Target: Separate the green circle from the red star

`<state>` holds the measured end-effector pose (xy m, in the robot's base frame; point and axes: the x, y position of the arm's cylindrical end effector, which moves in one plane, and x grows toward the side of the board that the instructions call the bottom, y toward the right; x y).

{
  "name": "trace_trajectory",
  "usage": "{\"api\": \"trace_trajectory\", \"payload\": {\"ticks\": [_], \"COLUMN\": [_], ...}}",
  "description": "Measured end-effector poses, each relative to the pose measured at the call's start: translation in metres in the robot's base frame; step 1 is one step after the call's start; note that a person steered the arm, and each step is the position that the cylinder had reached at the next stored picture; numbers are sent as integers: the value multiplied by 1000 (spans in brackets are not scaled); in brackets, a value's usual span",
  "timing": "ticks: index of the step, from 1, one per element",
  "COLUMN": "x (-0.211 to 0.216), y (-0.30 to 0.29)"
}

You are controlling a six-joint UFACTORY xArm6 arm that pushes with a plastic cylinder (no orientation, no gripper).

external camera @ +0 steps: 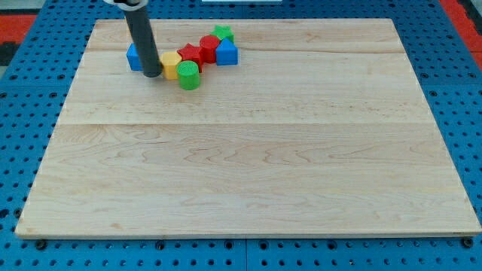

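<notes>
1. Green circle (189, 75) sits near the board's top edge, left of centre, at the bottom of the block cluster. Upright short cylinder, hatched top face visible.
2. Red star (190, 54) is just above the green circle, toward the view's top. They look touching or nearly so; cannot tell for sure at this resolution.
3. Yellow block (172, 65), roughly hexagonal, is just to the view's left of the green circle, touching or just beside it, and just beside the red star's lower left.
4. Red cylinder-like block (208, 47) is to the view's right of the red star, touching it.
5. Blue block (227, 53), peaked top like a triangle or wedge, is at the view's right end of the cluster, against the red cylinder-like block.
6. Green star (223, 33) is at the cluster's top, just above the blue wedge block, closest of all to the board's top edge.
7. Second blue block (135, 57), cube-like, is at the cluster's left end, partly hidden behind the rod.
8. My tip (152, 74) is on the board between the blue cube and the yellow block, touching or just beside the yellow one. It is to the view's left of the green circle, with the yellow block between them.
9. No fingers on this rig: plain rod, nothing held.
10. Wooden board (256, 165) rests on a blue perforated base (22, 45).
</notes>
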<state>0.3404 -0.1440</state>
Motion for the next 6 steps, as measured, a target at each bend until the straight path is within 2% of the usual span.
{"api": "trace_trajectory", "payload": {"ticks": [1, 3, 6], "x": [20, 15, -1], "y": [16, 95, 137]}}
